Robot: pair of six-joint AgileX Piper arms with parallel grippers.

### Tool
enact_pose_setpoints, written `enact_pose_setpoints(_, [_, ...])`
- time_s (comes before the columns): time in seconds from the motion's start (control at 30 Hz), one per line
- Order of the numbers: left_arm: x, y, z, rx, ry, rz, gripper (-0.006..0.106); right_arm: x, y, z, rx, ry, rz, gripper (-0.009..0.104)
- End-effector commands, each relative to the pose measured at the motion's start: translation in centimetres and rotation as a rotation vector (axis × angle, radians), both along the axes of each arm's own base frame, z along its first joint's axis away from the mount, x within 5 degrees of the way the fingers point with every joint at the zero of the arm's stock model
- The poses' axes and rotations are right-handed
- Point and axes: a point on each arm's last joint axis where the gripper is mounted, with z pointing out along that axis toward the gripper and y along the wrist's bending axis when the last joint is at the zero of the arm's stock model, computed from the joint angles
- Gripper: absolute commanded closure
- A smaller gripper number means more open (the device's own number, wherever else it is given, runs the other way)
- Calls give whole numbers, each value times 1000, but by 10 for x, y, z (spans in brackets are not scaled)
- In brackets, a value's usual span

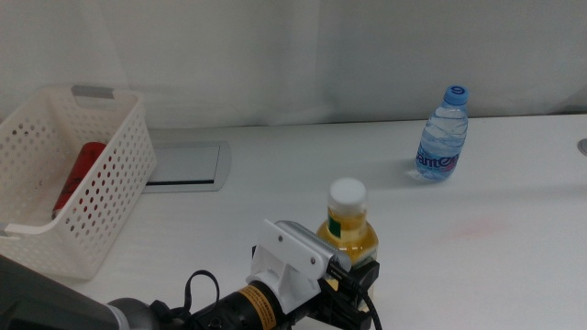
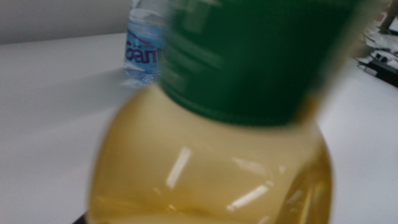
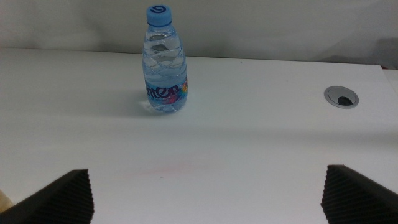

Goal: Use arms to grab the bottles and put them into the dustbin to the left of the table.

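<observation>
White cloth hangs behind a wide white counter (image 1: 275,174), and the dustbin (image 1: 110,165), a perforated white basket at the counter's left end, serves as the landmark. Inside it lies a red can (image 1: 78,174), tipped on its side against the bin's floor, so one item looks already disposed of. Just right of the dustbin, a flat grey hatch (image 1: 188,165) sits flush in the counter.

Right of the dustbin and nearer the camera, the left pincer (image 1: 353,280) is at the yellow-liquid bottle (image 1: 348,234), which stands upright with its white cap up. The left wrist camera is filled by that bottle's green label and golden belly (image 2: 211,168), blurred, so the bottle sits deep at the pincer's mouth; the jaws themselves are hidden behind it, and I cannot tell whether they have pinched it. A low grip on the body would make sense: it leaves the cap free and keeps the bottle steady for the carry over the bin's wall.

Far right of the dustbin, toward the back cloth, the water bottle (image 1: 443,136) with blue cap stands alone. The right pincer (image 3: 205,193) waits facing it from well apart, jaws spread wide, touching nothing, likely lined up for its turn.
</observation>
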Motion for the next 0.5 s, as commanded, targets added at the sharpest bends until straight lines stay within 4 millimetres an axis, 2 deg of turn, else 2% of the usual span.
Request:
enact_pose_setpoints(0.0, [1, -2, -1, -1, 35, 11, 54, 0, -1, 0, -6, -12, -4, -8])
enact_pose_setpoints(0.13, [1, -2, -1, -12, 52, 18, 101, 0, -1, 0, -6, -12, -4, -8])
enact_pose_setpoints(0.3, [1, -2, 1, -19, 46, 18, 103, 0, -1, 0, -6, -12, -4, -8])
enact_pose_setpoints(0.47, [4, -4, 21, -43, 20, 24, 103, 0, -1, 0, -6, -12, -4, -8])
